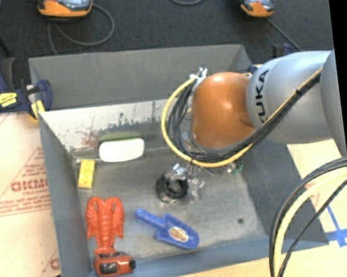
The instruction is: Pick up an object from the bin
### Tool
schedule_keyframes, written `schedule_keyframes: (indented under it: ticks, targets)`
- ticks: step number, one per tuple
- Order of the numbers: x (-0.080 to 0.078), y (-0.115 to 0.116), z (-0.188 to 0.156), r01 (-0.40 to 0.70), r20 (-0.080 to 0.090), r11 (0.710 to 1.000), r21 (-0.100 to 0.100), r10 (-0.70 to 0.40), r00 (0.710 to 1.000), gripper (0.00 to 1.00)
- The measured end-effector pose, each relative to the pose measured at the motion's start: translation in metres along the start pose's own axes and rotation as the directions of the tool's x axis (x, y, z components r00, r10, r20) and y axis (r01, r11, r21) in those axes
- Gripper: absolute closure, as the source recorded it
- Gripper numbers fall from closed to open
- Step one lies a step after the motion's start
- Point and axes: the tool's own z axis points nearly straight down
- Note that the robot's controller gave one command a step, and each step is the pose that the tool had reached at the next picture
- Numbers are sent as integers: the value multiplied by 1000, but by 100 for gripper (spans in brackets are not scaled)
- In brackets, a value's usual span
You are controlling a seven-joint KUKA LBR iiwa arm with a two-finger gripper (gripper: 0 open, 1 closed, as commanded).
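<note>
While the grey metal bin (pixel 61 198) held a red plastic lobster toy (pixel 104 218) at its left and a blue plastic scoop (pixel 169 229) beside that, the tool (pixel 183 178) hung mid-floor just over a small black round thing (pixel 169 190), whether clenched or released could not be told.

Bright, even light comes from overhead. The grey metal bin (pixel 115 120) shows its back wall palest, in the upper middle of the frame, and the white oval object (pixel 121 150) just below nearly glares. The arm's orange cover (pixel 220 113) carries a soft sheen, and shade pools beneath it at centre.
</note>
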Motion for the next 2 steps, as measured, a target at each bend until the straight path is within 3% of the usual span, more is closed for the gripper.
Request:
schedule_keyframes:
  ticks: [1,2]
  targets:
    - [0,0,0,-1,0,1000,-1,1,1000,100]
    - [-1,-5,-161,-29,2,1000,2,29,1000,100]
